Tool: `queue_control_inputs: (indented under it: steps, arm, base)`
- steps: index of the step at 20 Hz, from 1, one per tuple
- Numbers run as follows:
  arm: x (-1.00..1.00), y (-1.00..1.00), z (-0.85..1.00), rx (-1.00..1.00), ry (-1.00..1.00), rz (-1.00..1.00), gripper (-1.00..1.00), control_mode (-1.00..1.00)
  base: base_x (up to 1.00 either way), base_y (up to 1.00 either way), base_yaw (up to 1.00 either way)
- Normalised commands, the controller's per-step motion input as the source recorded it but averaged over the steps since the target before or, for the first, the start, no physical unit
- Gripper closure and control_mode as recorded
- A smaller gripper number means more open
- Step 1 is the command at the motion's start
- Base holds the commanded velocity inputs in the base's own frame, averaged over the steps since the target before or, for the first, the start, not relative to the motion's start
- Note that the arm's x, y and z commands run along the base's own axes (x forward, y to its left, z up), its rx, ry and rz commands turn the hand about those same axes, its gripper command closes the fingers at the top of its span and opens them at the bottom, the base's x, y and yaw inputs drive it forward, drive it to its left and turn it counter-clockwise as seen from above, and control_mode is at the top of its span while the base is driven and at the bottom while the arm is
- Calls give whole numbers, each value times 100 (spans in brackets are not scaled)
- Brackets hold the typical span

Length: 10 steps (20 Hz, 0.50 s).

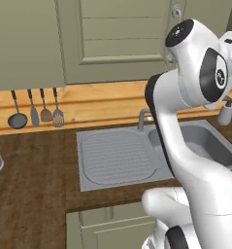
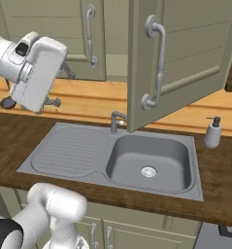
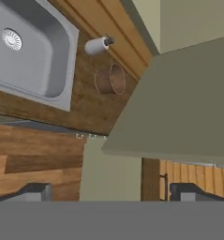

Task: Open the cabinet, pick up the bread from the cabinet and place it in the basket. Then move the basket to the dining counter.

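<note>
Your claw [image 3: 108, 191] stands spread wide, its two dark tips far apart at the bottom of the hand view, holding nothing and touching nothing. It looks past the edge of the open cabinet door [image 3: 179, 103] down at the counter [image 3: 92, 110], where the basket [image 3: 110, 79] sits just right of the sink [image 3: 31, 51] with the soap bottle [image 3: 97, 45] near it. In the right base view that door [image 2: 180, 53] swings out over the sink [image 2: 146, 160]; you can't make out the bread.
</note>
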Motion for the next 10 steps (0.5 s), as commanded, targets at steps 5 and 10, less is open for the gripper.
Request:
queue_control_inputs:
  steps: [5, 10]
  arm:
    - [75, -21, 7, 0, 28, 5, -100, -100]
    - [14, -61, 15, 0, 19, 1, -100, -100]
  base:
    - [0, 0, 0]
    - [0, 0, 0]
